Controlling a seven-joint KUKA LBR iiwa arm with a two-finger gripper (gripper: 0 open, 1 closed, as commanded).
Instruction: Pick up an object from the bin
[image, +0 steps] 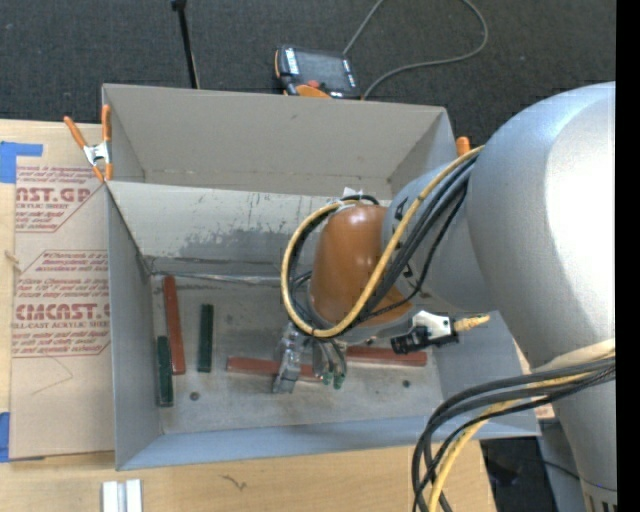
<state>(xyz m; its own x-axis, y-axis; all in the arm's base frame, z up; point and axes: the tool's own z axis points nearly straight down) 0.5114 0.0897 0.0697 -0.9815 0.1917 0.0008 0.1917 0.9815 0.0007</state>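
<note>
Your arm enters the bin (270, 210) from the right and reaches down to its floor. The orange cover (345, 260) at the wrist hangs above the middle of the floor, with yellow and black cables (293, 270) looped around it.

The claw (310, 375) is low, at or very near the floor, just inside the middle of the bin's near wall. It sits over a long red-brown strip (250, 366) that lies flat and runs roughly parallel to the near wall. The strip shows on both sides of the claw: a short length towards the left wall and a longer one towards the right wall. The claw covers the part in between, so you cannot tell whether this is one piece or two. You also cannot tell whether the claw is released or clenched, or whether it has the strip in its grasp.

Three more strips lie on the left part of the floor, well apart from the claw, all pointing from the far wall towards the near wall:
- A shorter red-brown strip (173, 325) lies near the left wall.
- A dark green strip (205, 338) lies to its right, with a gap between them.
- A second dark green strip (163, 372) lies just beside the shorter red-brown one on its left, closer to the near left corner.
</note>
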